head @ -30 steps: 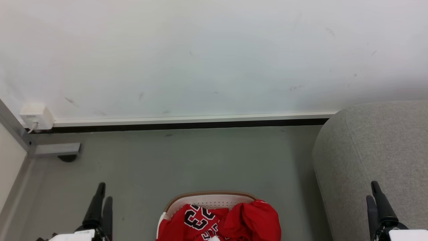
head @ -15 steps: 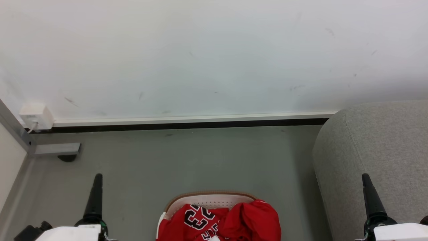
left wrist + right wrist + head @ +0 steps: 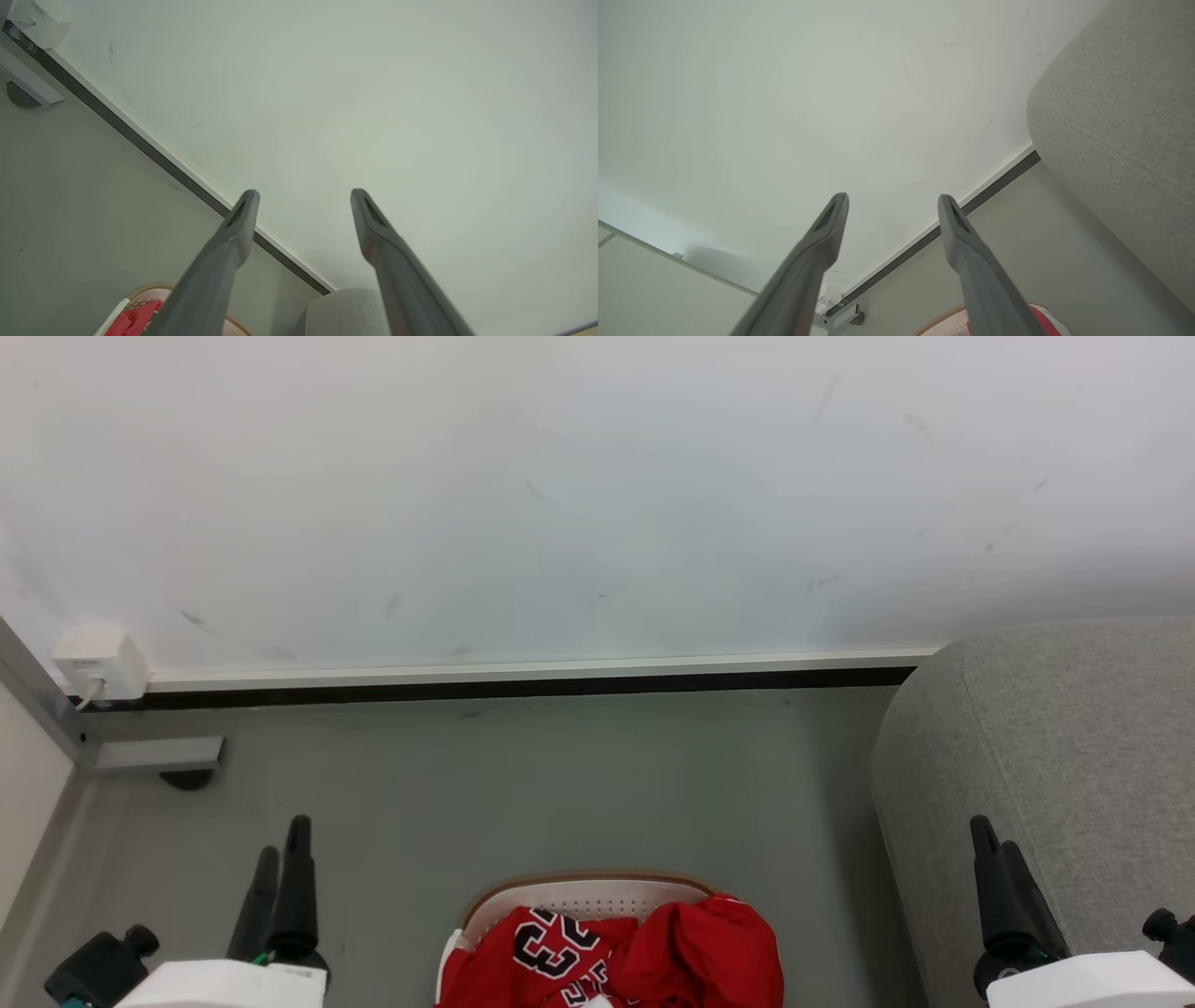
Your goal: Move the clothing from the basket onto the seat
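Red clothing (image 3: 695,943), blk numerals, in basket (image 3: 579,896)

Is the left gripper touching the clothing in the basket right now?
Apart. The head view shows bare floor between the left gripper and the clothing in the basket.

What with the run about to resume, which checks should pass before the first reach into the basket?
1. Left gripper open and empty: ok.
2. Right gripper open and empty: ok.
3. Clothing heaped in the basket, reachable from above: ok.
4. Whole basket in the head view: not ok, its near part is cut off by the bottom edge.
5. Seat to the basket's right, apart from it: ok.
6. Landing spot on the seat: ok, the part of its top in view is bare.
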Available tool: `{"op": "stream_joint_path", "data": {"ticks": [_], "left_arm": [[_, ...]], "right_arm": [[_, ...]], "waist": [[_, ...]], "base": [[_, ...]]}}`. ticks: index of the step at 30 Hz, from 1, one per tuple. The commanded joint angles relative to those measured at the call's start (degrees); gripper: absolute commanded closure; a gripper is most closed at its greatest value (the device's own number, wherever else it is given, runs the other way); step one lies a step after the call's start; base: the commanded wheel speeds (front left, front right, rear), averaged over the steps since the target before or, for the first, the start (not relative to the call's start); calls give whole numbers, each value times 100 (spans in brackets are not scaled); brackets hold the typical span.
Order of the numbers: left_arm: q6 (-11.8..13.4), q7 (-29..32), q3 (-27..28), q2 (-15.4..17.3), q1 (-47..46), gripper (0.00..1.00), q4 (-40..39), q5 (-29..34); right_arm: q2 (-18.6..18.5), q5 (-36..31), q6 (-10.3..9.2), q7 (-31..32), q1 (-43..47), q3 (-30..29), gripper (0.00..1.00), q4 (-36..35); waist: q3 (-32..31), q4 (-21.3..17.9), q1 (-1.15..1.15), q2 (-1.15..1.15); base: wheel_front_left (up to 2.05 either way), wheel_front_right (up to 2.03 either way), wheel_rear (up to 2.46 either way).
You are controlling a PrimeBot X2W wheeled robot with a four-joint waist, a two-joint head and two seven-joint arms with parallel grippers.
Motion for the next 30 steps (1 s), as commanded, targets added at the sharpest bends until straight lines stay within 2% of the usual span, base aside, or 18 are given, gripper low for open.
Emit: {"op": "stream_joint_path", "data": {"ticks": [1,6,12,30], "left_arm": [[3,-69,-9,66,-44,0,-116,283],[61,-163,-62,93,-25,0,-156,804],[118,-276,-151,158,2,0,-90,1325],[233,-552,-315,245,2,0,-143,2418]], "right_arm": [[-66,-272,-4,-67,-94,21,0,-51],[-49,-1063,-4,-163,-89,-1,0,-9],[4,-1680,-5,-271,-83,64,0,61],[46,-2867,-7,-549,-160,185,0,317]], "waist": [[-1,1,0,0],[-1,3,0,0],[-5,7,0,0],[8,19,0,0]], "base": [[0,0,0],[0,0,0],[0,0,0],[0,0,0]]}}
